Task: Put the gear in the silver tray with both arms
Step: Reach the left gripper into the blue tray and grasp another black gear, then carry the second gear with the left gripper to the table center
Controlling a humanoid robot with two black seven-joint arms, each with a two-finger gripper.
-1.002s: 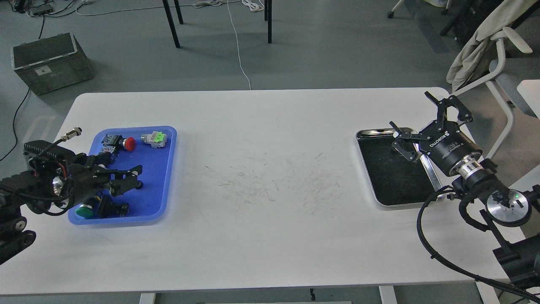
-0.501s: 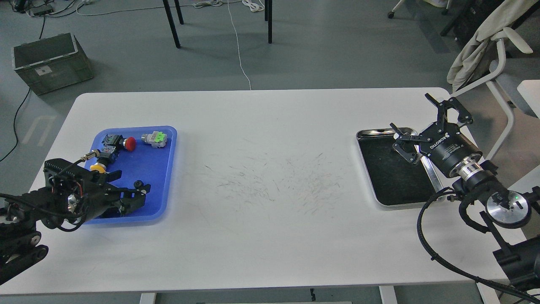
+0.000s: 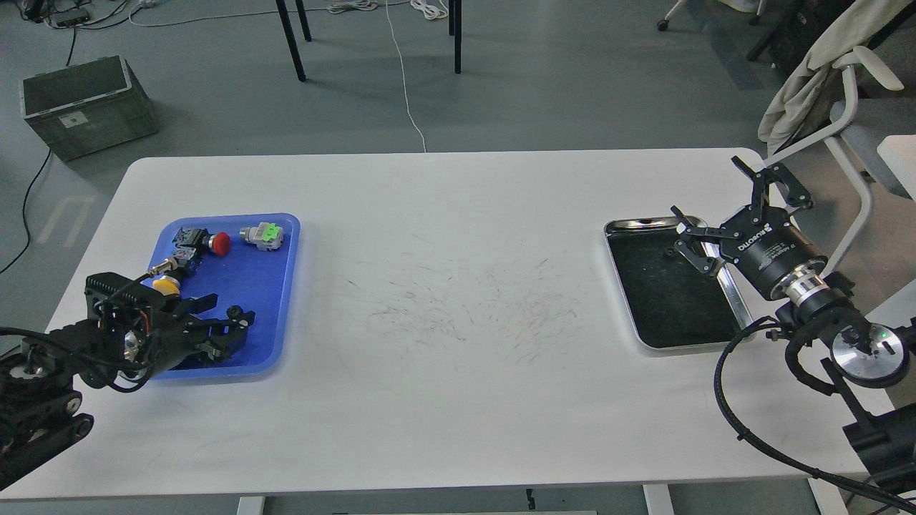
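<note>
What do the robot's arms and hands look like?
Both arms are black. The right hand is an open-frame claw with thin black fingers on a round black body with white lettering. Behind it sits a shiny silver wrist ring, a silver disc with a small green light and a thick looping black cable. The left hand is black too, with small wires and a ribbed block behind it.

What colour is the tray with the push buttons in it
Blue. The plastic tray shows clearly in the head view, on the table's left side.
</note>
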